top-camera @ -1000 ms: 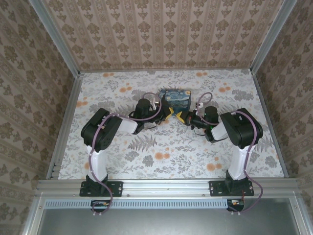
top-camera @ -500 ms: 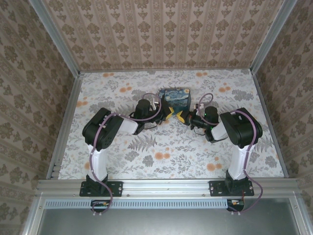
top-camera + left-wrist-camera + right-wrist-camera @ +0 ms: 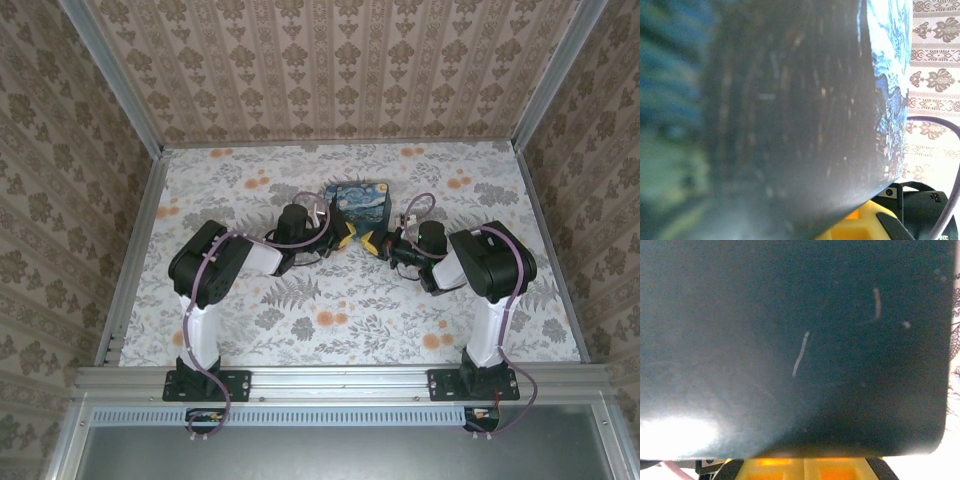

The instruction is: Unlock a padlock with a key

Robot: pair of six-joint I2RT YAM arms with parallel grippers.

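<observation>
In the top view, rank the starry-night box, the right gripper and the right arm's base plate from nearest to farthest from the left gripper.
From the left gripper:
1. The starry-night box, just behind it toward the back wall, and the right gripper, just to its right: too close to call.
2. The right arm's base plate, at the table's near edge on the right: plainly farthest.

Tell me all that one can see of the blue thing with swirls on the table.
The blue thing is roughly square with rounded corners, printed with blue swirls and yellow spots. It is at the middle of the table, toward the far side. The left end effector and right end effector meet at its near edge; whether they grip it is unclear. Both wrist views show a dark, scuffed face.
</observation>
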